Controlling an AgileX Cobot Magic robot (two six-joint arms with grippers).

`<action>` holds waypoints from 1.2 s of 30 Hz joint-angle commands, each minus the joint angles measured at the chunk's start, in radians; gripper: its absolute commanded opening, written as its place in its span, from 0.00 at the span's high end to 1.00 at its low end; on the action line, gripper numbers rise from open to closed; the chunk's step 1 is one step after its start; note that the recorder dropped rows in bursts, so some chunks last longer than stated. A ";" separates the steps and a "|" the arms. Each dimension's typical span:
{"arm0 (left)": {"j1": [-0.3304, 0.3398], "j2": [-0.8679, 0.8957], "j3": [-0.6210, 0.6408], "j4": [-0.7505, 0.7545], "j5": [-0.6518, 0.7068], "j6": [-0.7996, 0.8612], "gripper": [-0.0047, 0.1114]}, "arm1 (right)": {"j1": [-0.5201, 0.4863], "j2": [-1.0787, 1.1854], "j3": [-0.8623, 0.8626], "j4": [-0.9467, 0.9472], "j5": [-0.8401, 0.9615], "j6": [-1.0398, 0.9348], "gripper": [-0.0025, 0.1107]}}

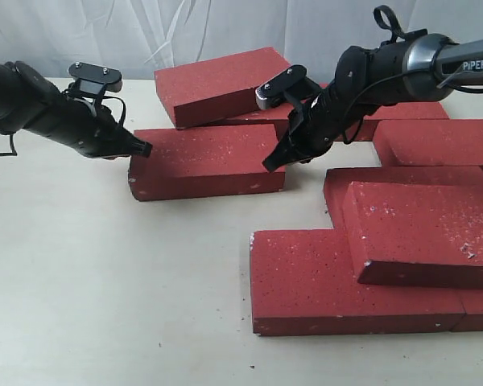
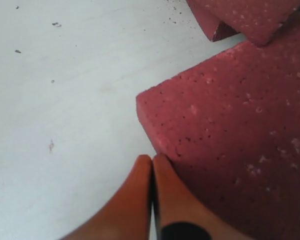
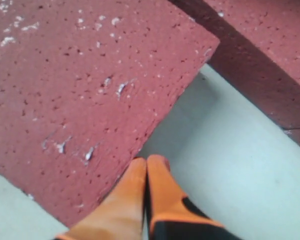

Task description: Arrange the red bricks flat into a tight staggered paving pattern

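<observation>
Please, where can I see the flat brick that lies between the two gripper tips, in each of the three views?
Exterior view: the flat brick lies left of centre, between the left gripper and the right gripper.
Left wrist view: the large brick at the shut left gripper's tip.
Right wrist view: the large brick at the shut right gripper's tip.
Shared landmark: the pale table beside it.

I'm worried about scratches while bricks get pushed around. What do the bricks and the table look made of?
Bricks: probably cast concrete or fired clay pavers, with a matte dark-red, grainy surface showing small pits and white specks. Table: smooth, pale off-white, slightly scuffed, maybe laminate or painted board; the look leaves it open.
</observation>
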 commanded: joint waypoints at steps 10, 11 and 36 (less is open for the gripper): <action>0.015 -0.004 -0.008 0.029 -0.002 0.004 0.96 | -0.007 -0.110 -0.003 -0.049 0.142 0.006 0.98; 0.020 -0.008 -0.008 0.031 0.002 0.004 0.96 | -0.004 -0.115 -0.003 -0.025 0.154 0.006 0.98; 0.074 -0.053 -0.003 0.120 0.278 -0.004 0.96 | 0.233 -0.087 -0.003 0.089 0.189 -0.276 0.98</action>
